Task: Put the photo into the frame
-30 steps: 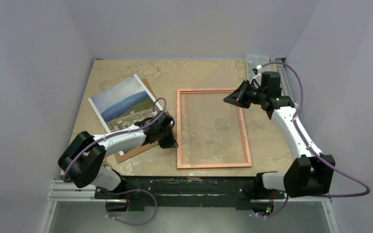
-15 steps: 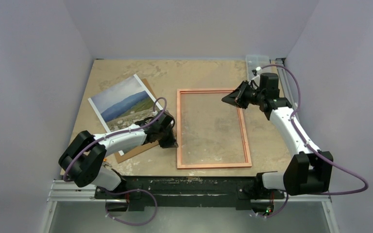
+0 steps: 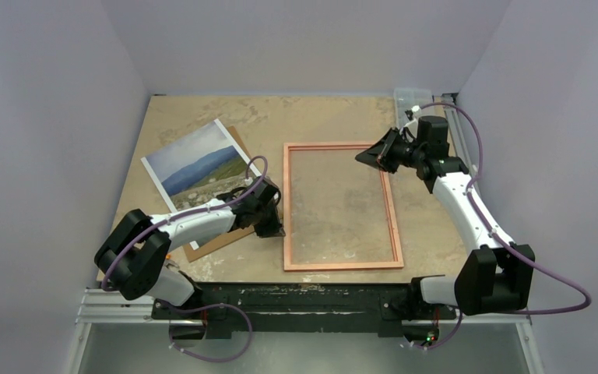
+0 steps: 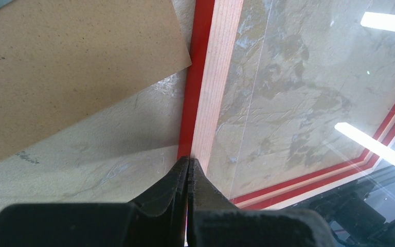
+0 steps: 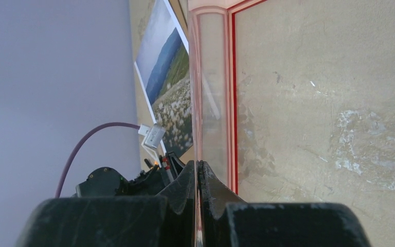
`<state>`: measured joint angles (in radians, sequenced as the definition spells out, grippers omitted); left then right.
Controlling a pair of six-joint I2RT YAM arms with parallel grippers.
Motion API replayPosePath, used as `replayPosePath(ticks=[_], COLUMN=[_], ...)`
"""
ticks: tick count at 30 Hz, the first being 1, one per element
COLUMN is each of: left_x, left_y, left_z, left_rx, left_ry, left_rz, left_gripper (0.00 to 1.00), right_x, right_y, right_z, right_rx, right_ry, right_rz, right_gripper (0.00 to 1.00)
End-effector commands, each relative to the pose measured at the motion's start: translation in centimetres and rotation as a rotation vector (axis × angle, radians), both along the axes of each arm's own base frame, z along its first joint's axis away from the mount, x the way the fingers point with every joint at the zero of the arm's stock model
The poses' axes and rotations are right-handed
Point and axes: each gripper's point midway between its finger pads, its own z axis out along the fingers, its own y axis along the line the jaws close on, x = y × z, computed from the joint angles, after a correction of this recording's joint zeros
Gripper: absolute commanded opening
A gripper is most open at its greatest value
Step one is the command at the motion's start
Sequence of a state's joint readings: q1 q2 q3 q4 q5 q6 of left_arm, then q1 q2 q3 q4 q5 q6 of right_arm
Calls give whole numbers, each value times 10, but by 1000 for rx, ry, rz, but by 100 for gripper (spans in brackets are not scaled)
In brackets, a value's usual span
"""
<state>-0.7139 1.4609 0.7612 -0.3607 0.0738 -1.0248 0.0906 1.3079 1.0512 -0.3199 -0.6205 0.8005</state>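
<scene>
The frame (image 3: 342,265) lies copper-brown back up in the middle of the table, its clear pane showing the tabletop. My left gripper (image 3: 275,228) is shut against its left rail near the front corner; the left wrist view shows the red and wood edge (image 4: 213,77) running into the closed tips (image 4: 188,160). My right gripper (image 3: 367,158) is shut above the frame's back right corner; in the right wrist view the frame (image 5: 205,77) shows beyond the tips (image 5: 197,163). The photo (image 3: 198,167) lies picture up at the left, and shows in the right wrist view (image 5: 167,67).
A plain brown backing board (image 3: 218,240) lies under the photo and sticks out by my left arm; it also shows in the left wrist view (image 4: 56,77). Grey walls close in on three sides. A metal rail (image 3: 296,300) runs along the near edge.
My right gripper has shifted slightly left and toward the back above the frame's corner. The left gripper, the frame and the photo have hardly moved.
</scene>
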Motion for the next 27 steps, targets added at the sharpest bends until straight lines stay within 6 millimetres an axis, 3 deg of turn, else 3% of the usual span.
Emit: replayPosePath(ticks=[1, 27], left_x=[1, 0], left_y=[14, 15], left_z=[-9, -10], left_rx=[84, 96], left_ry=[0, 6], left_rz=[-8, -17], left_gripper=[0, 0], right_x=[4, 7], right_y=[4, 5], right_z=[34, -20], right_rx=[37, 35], right_ry=[-96, -11], right_rz=[12, 17], right_gripper=[0, 0])
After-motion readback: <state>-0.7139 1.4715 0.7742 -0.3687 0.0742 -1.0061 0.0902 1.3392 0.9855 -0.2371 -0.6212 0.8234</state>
